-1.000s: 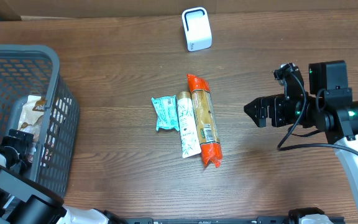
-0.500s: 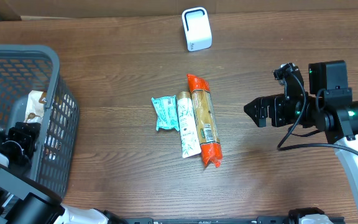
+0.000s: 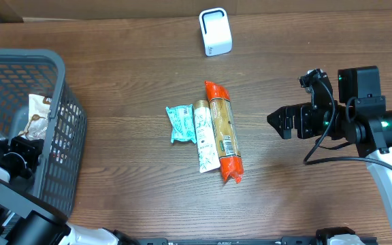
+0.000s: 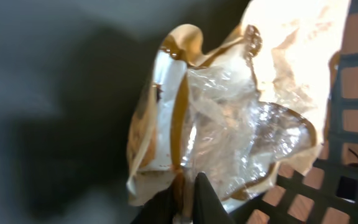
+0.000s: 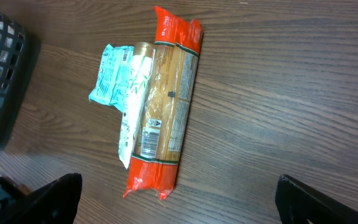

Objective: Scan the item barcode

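I have the grey plastic mesh basket [image 3: 61, 82] at the table's left edge. If I lift carelessly, the crinkled clear-and-tan film packet [image 4: 229, 124] inside it could snag the mesh or slide free. It looks glossy and crumpled, with no barcode showing. My left gripper [image 4: 190, 202] pinches only its lower edge. My right gripper [image 3: 278, 124] hangs spread wide, empty.

Overhead view: even, diffuse illumination and sharp focus; the table [image 3: 114, 68] carries only short, soft shadows. Left wrist view: dim and blurred at close range; the snack wrapper [image 4: 229, 124] is overexposed at upper right, with glare on its clear film, and the left half lies in deep shadow. Right wrist view: bright and sharp.
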